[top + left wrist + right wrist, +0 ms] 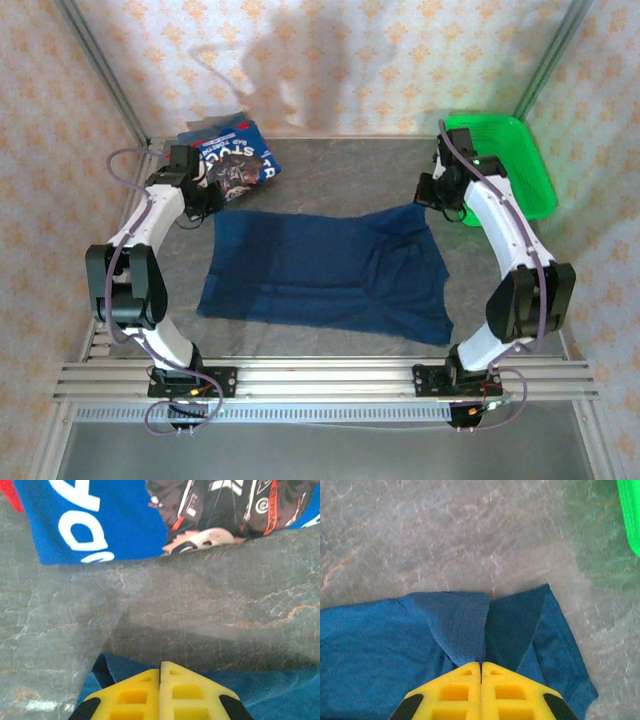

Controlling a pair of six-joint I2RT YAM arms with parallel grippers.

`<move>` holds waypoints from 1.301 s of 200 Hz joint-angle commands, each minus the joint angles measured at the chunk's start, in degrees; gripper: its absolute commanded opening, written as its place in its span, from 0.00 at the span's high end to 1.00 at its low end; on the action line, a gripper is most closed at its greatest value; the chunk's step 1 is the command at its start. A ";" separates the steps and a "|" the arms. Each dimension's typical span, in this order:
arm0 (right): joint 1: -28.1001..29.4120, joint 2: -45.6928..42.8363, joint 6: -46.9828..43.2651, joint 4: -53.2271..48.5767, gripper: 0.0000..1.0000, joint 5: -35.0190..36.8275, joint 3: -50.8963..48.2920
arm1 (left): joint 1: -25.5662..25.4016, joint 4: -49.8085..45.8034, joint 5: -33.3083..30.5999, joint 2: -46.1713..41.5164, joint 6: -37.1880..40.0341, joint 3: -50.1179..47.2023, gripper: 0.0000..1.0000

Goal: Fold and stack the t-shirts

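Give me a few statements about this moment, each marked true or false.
1. The navy t-shirt lies spread out on the table. True.
2. The folded blue printed t-shirt sits inside the green basket. False: it lies on the table's far left; the basket stands far right.
3. The right gripper is shut on the navy t-shirt's far edge. True.
4. The left gripper is wide open. False: it is shut at the shirt's far left corner.

A spread t-shirt (320, 275) lies mid-tabletop (340, 170), with folded t-shirts (235, 160) beyond its far-left corner and a basket (510, 160) at the far right, apart from it. The left claw (205, 205) sits at the shirt's far-left corner, the right claw (440, 200) at its far-right corner.
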 commanded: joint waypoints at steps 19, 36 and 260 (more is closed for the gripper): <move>-0.41 -7.92 5.12 -3.76 1.00 0.38 -5.47 | 0.38 -3.46 -2.12 -2.79 1.26 -1.90 1.00; -0.41 -10.44 6.42 -4.54 1.00 1.22 -7.74 | 0.47 -4.13 -3.80 -3.39 1.60 -2.11 1.00; -0.41 -23.76 21.43 -16.97 1.00 9.02 -25.22 | 3.15 -9.53 -10.92 -7.29 -2.28 -12.49 1.00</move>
